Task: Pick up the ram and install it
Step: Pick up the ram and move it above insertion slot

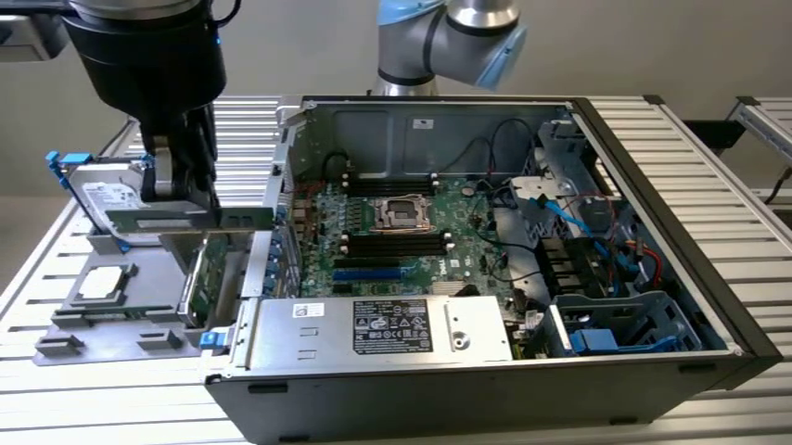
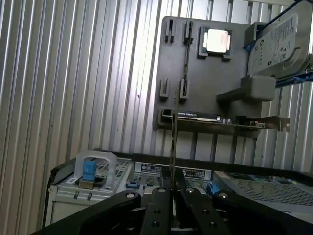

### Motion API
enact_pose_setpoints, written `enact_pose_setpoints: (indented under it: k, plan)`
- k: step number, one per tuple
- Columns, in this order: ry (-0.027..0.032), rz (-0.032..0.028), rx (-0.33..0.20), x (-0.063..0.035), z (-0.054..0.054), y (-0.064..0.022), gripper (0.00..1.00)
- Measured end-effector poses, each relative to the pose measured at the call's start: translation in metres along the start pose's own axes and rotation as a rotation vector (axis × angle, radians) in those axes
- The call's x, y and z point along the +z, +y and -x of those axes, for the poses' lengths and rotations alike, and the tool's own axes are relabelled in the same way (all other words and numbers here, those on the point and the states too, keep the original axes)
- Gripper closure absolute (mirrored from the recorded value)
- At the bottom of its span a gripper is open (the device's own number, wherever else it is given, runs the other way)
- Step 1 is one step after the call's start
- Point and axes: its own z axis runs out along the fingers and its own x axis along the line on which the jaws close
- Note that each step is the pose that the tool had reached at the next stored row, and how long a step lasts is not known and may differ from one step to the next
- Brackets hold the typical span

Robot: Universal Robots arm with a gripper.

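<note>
Ram stick (image 1: 236, 218) tight in the closed gripper (image 1: 180, 197), above grey parts tray (image 1: 74, 324); power-supply label (image 1: 389, 326) illegible.

The black two-fingered gripper (image 1: 184, 206) covers the middle of the long, thin green ram stick (image 1: 245, 218) clamped between its fingers, and the picture's top edge cuts off the arm above it. From the wrist, the ram stick runs edge-on away from the fingertips (image 2: 166, 183), so its chips cannot be made out. Just behind the gripper, the grey metal hard drive (image 1: 106, 190) is partly hidden. Well apart from the gripper, the print on the black-and-white power supply label (image 1: 389, 326) is too small to read.
</note>
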Motion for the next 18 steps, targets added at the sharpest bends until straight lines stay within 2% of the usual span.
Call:
enact_pose_setpoints:
  k: [18]
  plan:
    - [-0.0001, 0.0002, 0.0, -0.0107, 0.0, -0.0802, 0.86]
